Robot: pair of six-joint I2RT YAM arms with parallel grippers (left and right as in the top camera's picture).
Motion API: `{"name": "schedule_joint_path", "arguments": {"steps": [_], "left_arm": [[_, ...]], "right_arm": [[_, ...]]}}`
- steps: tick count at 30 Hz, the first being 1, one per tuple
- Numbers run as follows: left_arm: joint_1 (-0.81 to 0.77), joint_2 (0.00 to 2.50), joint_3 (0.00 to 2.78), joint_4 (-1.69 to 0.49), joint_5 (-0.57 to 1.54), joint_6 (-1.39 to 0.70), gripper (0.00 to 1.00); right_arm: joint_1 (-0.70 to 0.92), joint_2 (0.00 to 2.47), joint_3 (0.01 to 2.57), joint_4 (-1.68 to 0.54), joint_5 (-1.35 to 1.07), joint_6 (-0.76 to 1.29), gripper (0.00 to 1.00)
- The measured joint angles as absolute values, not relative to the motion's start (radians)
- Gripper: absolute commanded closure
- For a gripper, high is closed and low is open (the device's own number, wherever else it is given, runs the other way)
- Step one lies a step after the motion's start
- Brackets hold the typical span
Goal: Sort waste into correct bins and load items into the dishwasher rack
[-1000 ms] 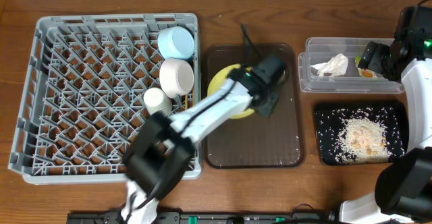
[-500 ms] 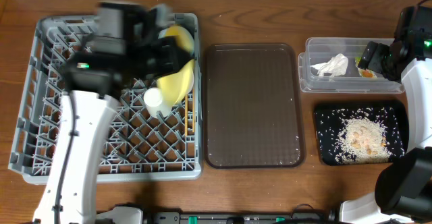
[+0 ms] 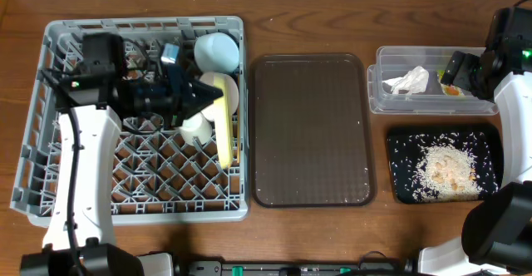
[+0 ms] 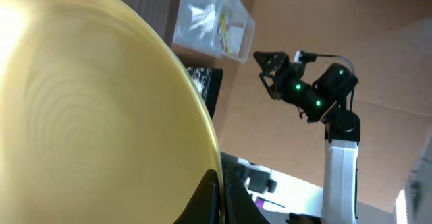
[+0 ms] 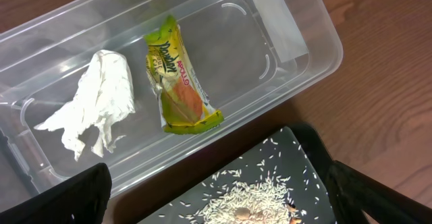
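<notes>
Yellow plate [image 3: 223, 133] held edgewise in grey rack [image 3: 141, 214] by left jaws; right jaws open.

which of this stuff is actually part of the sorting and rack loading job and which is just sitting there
Part of the job: grey rack, yellow plate, blue bowl, pink bowl, white cup, clear tub, napkin, snack wrapper, black tray, rice, brown serving tray.

Just lying about: wooden table.
</notes>
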State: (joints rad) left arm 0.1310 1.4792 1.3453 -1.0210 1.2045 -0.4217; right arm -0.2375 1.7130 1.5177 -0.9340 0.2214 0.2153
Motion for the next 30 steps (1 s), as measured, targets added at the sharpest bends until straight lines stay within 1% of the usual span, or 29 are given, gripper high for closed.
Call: {"name": "schedule_joint_path", "arguments": {"steps": [9,10,12,14,19,22,26,28,30], "left_arm": [[0.144,1.480,1.167,-0.969,1.174,-0.406,0.94],[0.149,1.479,1.150,-0.963,1.163,-0.401,0.93],[0.159,1.480,1.121,-0.959,1.133,-0.392,0.84],[0.173,1.480,1.106,-0.957,1.108,-0.388,0.71],[0.248,1.480,1.103,-0.926,1.077,-0.338,0.51],[0.309,1.480,1.103,-0.908,1.044,-0.310,0.46],[0.392,1.480,1.104,-0.900,0.978,-0.279,0.45],[0.432,1.480,1.104,-0.899,0.959,-0.258,0.42],[0.472,1.480,1.111,-0.899,0.944,-0.242,0.42]], "right_arm": [[-0.237,1.713,1.518,-0.934,0.221,0.215,0.01],[-0.237,1.713,1.518,-0.934,0.221,0.215,0.01],[-0.237,1.713,1.518,-0.934,0.221,0.215,0.01],[-0.237,1.713,1.518,-0.934,0.222,0.215,0.01],[-0.237,1.713,1.518,-0.934,0.222,0.215,0.01],[-0.237,1.713,1.518,-0.934,0.221,0.215,0.01],[-0.237,1.713,1.518,-0.934,0.221,0.215,0.01],[-0.237,1.713,1.518,-0.934,0.221,0.215,0.01],[-0.237,1.713,1.518,-0.934,0.222,0.215,0.01]]}}
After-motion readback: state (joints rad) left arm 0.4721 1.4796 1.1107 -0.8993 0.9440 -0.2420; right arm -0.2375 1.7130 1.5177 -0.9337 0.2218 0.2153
